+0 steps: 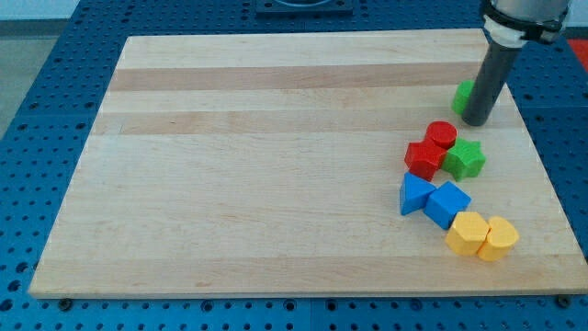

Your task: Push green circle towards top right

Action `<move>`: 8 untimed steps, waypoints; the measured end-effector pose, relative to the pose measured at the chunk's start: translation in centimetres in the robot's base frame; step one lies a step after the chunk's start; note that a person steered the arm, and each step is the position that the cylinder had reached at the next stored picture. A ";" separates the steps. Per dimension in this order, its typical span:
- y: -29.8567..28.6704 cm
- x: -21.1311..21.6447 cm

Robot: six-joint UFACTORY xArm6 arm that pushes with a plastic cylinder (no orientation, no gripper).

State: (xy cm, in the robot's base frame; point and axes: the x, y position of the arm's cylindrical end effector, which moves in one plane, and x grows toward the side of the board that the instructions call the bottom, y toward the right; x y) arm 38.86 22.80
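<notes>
surface: pale wooden board [276,165] | underneath: blue pegboard-type table [55,101], holes all over | light: pretty even, bright

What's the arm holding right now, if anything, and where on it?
Nothing is held: the arm ends in a plain rod. My tip sits against the right side of the green circle, which is partly hidden behind the rod.
</notes>
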 end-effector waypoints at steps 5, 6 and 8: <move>0.4 -8.7; 0.4 -10.8; 0.4 -12.8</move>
State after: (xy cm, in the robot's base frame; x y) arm 26.08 23.15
